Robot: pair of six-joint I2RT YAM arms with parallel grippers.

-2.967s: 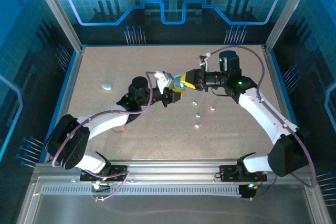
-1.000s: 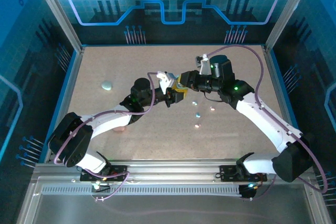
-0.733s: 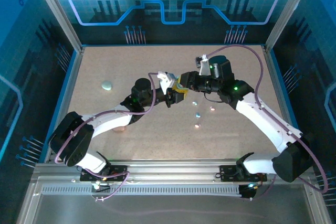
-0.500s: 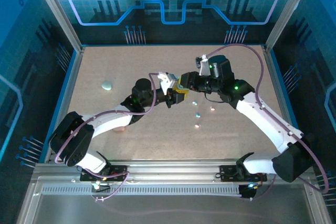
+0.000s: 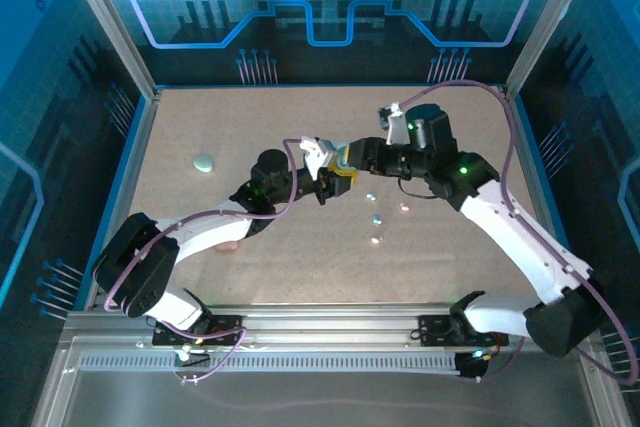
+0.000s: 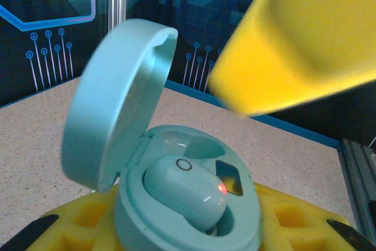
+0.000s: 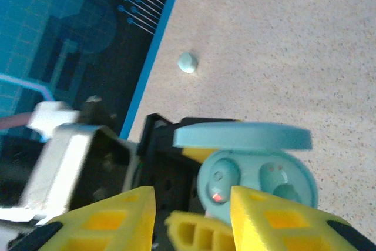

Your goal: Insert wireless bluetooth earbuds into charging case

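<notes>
Above the charging case [image 6: 111, 104], the right hand [image 7: 192, 218] has spread its fingers [image 7: 106, 216].

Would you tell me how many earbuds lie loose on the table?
4, clustered on the table: top earbud, middle earbud, right earbud, bottom earbud. Others may be hidden.

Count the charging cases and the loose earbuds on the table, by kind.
Mint-green oval charging cases: 2, one open in the left gripper, one closed.
Tiny glossy loose earbuds: 4
Pinkish oval under left arm, perhaps a case: 1
Total: 7
</notes>
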